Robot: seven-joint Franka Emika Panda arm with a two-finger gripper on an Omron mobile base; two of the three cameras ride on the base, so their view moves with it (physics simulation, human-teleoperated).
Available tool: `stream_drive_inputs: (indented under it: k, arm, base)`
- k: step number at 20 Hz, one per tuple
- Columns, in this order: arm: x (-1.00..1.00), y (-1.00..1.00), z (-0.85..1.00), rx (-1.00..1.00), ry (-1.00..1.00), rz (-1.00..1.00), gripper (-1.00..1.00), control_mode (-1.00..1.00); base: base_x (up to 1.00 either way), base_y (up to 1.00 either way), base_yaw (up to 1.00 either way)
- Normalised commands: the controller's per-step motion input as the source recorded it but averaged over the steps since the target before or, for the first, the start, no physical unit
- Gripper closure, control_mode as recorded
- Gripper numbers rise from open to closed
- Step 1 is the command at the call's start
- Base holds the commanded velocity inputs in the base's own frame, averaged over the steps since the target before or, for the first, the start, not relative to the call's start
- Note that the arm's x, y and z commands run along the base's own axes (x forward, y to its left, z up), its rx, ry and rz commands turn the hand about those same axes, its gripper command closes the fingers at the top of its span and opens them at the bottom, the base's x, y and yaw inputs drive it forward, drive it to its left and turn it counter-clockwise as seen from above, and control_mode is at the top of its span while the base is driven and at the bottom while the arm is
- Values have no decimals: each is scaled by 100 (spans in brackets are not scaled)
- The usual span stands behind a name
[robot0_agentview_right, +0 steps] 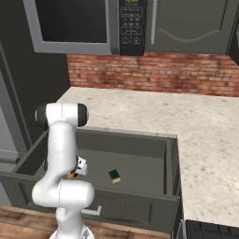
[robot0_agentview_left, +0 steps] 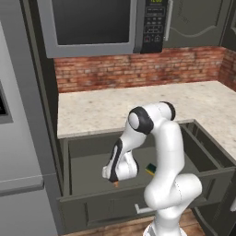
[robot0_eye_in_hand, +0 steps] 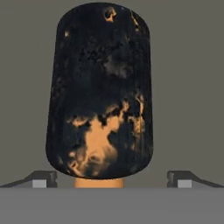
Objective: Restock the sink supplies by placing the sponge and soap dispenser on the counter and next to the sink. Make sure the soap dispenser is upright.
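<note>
Big beige worktop (robot0_agentview_left: 138, 106) stretches under the brick wall, nothing of ours on it yet, and no sink in sight from where I stand. Below it the dark drawer (robot0_agentview_right: 126, 161) hangs pulled out, and the white arm (robot0_agentview_left: 163, 152) is bent right down into it. Both supplies are in there: the sponge (robot0_agentview_right: 114, 175) lies on the drawer floor, apart from the arm, and the soap dispenser (robot0_eye_in_hand: 100, 92) fills the hand view, black body with orange blotches, pump end toward the bottom of the view, looks to be lying on its side. The claw (robot0_eye_in_hand: 111, 178) is spread wide, tips either side of the bottle, gripping nothing. So it's the pick-up step, I'd say: settle lower, squeeze on the body, lift out clear of the drawer's front wall.
</note>
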Motion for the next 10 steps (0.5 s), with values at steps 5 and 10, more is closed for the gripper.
stream_drive_inputs:
  k: [5, 10]
  arm:
    - [0, 0, 0, 0, 0, 0, -100, -100]
    - [17, 2, 0, 0, 0, 0, -100, -100]
  base:
    - [0, 0, 0]
    - [0, 0, 0]
